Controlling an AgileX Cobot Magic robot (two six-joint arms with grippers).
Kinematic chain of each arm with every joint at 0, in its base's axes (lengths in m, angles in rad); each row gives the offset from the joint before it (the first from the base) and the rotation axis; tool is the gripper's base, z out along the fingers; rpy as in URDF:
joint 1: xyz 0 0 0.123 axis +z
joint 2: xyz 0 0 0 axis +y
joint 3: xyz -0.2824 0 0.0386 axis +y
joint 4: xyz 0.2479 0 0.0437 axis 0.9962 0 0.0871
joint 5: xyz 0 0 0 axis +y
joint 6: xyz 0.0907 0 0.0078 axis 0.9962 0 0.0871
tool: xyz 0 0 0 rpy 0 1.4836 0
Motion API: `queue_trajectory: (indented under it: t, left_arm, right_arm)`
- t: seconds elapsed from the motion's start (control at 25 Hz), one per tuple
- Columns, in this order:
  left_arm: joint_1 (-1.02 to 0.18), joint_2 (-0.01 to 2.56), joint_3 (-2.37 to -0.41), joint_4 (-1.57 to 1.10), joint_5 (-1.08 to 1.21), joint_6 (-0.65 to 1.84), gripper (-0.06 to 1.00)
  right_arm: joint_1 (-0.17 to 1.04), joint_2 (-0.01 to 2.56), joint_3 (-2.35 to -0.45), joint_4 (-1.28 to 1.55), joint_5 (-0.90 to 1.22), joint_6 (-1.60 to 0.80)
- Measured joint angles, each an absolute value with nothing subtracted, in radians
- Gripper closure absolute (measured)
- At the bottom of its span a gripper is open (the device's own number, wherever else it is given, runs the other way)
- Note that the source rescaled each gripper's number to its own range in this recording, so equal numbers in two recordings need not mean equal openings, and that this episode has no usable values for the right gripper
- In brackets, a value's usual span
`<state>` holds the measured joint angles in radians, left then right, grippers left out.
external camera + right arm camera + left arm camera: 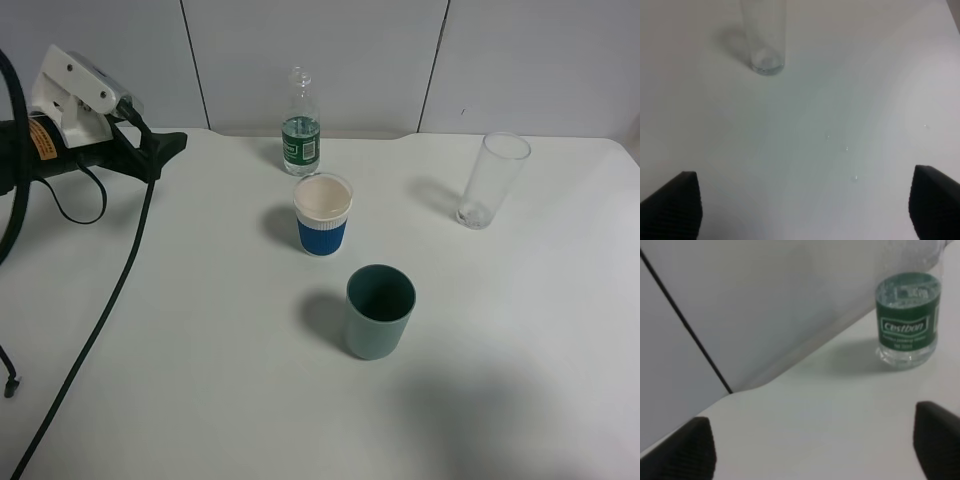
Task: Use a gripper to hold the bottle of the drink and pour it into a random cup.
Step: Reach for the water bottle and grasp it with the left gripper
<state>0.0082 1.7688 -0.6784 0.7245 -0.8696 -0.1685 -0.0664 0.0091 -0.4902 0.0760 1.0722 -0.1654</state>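
My left pincer stands wide, jaws far apart with nothing between them, hovering low over the surface towards its back-left corner. The bottle stands upright ahead of it and off to one side of the gap, well apart from both jaws, close to the wall at the rear edge. How much of the drink it holds I cannot say for sure; the clear plastic gives too little away from the high camera.

Just in front of the bottle sits the cup with the blue band, upright and open. Nearer me is the grey-green cup. The tall glass stands well apart on the right. My right pincer is also wide and empty, looking at that glass across a few droplets.

I judge this to be the approach, with the grasp not yet made and nothing poured. Next I need to bring the left pincer across until the green label sits squarely between the jaws, then close firmly without crushing the plastic. The lift should go straight up, since the cup stands so near the bottle's foot.
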Motion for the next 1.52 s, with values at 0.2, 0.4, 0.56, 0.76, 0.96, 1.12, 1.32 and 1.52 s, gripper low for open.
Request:
queue_trajectory:
  t: [0.2,0.4,0.56,0.76,0.96,1.12,1.32,1.52]
  left_arm:
    - [-0.010,1.812,-0.704,0.716,-0.869,-0.168,0.32]
    - [-0.042,1.846,-0.736,0.711,-0.868,-0.166,0.32]
    - [-0.073,1.882,-0.761,0.710,-0.867,-0.152,0.32]
    - [-0.116,1.930,-0.804,0.711,-0.867,-0.149,0.32]
    - [-0.152,1.970,-0.856,0.711,-0.867,-0.147,0.32]
    - [-0.179,2.003,-0.893,0.706,-0.867,-0.147,0.32]
    - [-0.204,2.021,-0.916,0.678,-0.867,-0.149,0.32]
    - [-0.211,2.035,-0.923,0.642,-0.867,-0.149,0.32]
  right_arm:
    - [-0.066,0.009,-0.490,0.076,1.072,-0.165]
    - [-0.066,0.009,-0.490,0.076,1.072,-0.165]
    - [-0.066,0.009,-0.490,0.076,1.072,-0.165]
    - [-0.066,0.009,-0.490,0.076,1.072,-0.165]
    - [-0.066,0.009,-0.490,0.076,1.072,-0.165]
    - [-0.066,0.009,-0.490,0.076,1.072,-0.165]
    - [-0.066,0.009,-0.490,0.076,1.072,-0.165]
    - [-0.066,0.009,-0.490,0.076,1.072,-0.165]
